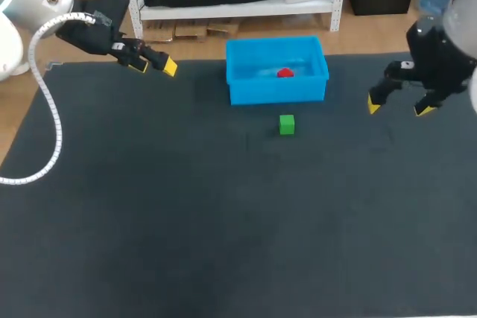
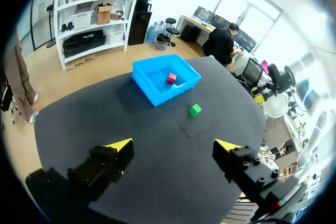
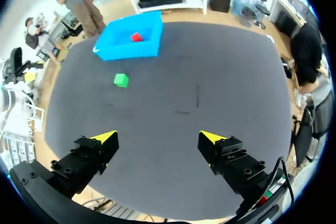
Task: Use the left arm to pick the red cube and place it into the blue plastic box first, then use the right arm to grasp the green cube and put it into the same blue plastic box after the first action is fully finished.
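The red cube lies inside the blue plastic box at the back middle of the table; it also shows in the box as the red cube and, in the right wrist view, the red cube in the box. The green cube sits on the mat just in front of the box. My left gripper hangs open and empty at the back left. My right gripper is open and empty at the right, well away from the green cube.
A dark mat covers the whole table. Nothing else stands on it besides the box and the cube.
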Controlling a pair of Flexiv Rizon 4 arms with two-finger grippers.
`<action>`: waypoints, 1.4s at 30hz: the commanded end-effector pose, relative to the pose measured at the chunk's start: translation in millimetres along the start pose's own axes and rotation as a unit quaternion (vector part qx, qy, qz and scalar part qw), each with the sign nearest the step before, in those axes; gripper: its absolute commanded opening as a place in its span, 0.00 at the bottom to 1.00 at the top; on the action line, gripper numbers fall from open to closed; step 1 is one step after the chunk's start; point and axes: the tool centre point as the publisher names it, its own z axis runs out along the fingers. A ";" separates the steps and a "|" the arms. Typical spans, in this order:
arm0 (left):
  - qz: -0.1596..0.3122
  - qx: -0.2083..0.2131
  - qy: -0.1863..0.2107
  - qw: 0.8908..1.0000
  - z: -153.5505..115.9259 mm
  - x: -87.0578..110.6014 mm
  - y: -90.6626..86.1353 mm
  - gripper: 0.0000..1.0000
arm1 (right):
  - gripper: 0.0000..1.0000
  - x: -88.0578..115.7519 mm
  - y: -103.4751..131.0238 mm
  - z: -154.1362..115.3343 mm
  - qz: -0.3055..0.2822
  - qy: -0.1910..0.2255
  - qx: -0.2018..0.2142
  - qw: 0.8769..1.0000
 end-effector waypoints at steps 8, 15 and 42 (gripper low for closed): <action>0.001 0.001 -0.003 1.000 -0.3 1.7 0.5 1.00 | 1.00 -12.8 4.2 15.9 0.011 0.065 0.060 0.996; 0.001 0.001 -0.003 1.000 -0.3 1.7 0.5 1.00 | 1.00 -16.8 7.3 23.9 0.014 0.095 0.063 0.993; 0.001 0.001 -0.003 1.000 -0.3 1.7 0.5 1.00 | 1.00 -53.0 31.4 23.5 -0.001 0.136 0.076 0.988</action>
